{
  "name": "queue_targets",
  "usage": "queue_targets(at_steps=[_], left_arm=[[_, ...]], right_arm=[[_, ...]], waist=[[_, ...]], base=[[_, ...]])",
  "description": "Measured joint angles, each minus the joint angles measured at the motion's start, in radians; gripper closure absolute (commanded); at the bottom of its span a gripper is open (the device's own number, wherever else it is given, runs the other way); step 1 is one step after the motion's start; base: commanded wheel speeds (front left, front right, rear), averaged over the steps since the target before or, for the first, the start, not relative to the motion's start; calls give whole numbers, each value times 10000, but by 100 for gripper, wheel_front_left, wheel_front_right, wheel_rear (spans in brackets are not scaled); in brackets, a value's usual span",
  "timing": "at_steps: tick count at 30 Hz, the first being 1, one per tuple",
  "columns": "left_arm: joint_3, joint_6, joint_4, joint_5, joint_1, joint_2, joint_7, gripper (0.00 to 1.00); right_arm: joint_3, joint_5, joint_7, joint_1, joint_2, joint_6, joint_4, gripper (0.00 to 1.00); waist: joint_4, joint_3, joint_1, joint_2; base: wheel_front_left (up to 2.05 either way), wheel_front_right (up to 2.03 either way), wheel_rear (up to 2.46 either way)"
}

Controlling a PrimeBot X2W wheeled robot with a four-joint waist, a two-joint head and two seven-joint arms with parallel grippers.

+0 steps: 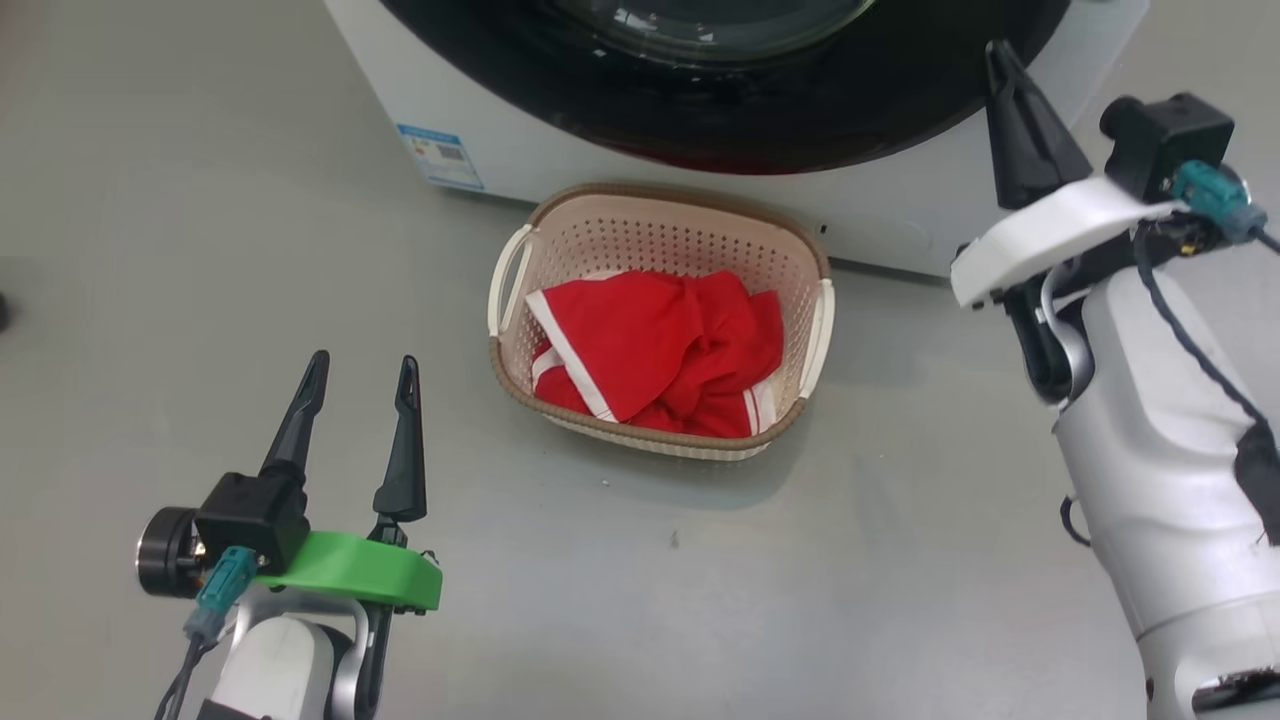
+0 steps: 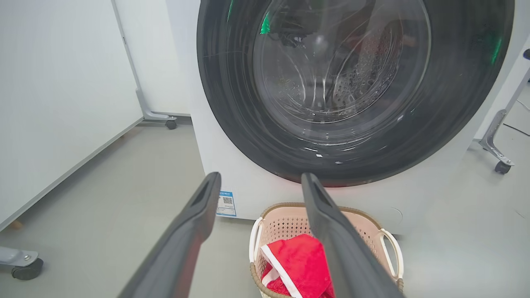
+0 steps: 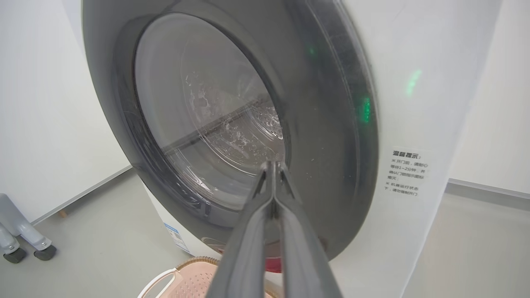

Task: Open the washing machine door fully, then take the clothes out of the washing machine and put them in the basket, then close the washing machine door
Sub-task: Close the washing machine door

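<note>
Red clothes (image 1: 660, 350) with white stripe trim lie bunched in the basket (image 1: 690, 240), covering most of its bottom. Basket stands on the grey floor (image 1: 200, 250) just in front of the washing machine (image 1: 520, 130), below the door (image 1: 800, 110), with a narrow gap to the white front. Door sits flush against the machine, glossy black rim all round, steel drum visible through the glass, a faint reddish reflection at the rim's lowest edge. Blue label (image 1: 440, 155) low on the machine's front, to the left of the basket. Left gripper (image 1: 363, 360) hangs over bare floor left of the basket and apart from it, fingers spread wide with nothing between them, pointing toward the machine. Right gripper (image 1: 998, 50) is raised at the right side of the door, fingers pressed together into one point, holding nothing. In the right wrist view its tips lie over the line where glass meets black rim; touching or just short, cannot tell. Small printed notice (image 3: 408, 174) on the white front right of the door. White wheeled panel (image 2: 62, 103) stands left of the machine.
</note>
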Motion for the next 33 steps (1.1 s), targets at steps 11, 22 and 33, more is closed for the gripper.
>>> queue_targets(at_steps=[11,22,33], left_arm=[[13,52,211,0,267,178,0,0],[-100,-44,506,4,802,399,102,0],[-140,-35,715,-2,1512,422,347,0]], right_arm=[[-111,6,0,2105,307,0,-807,0],[-127,-209,0,4030,445,-190,-1523,0],[-359,-416,2,5579,502,-610,-2176,0]], waist=[[-678,-828,0,0],[-1547,-1810,0,0],[-2407,-2731,0,0]], base=[[0,0,0],[0,0,0],[0,0,0]])
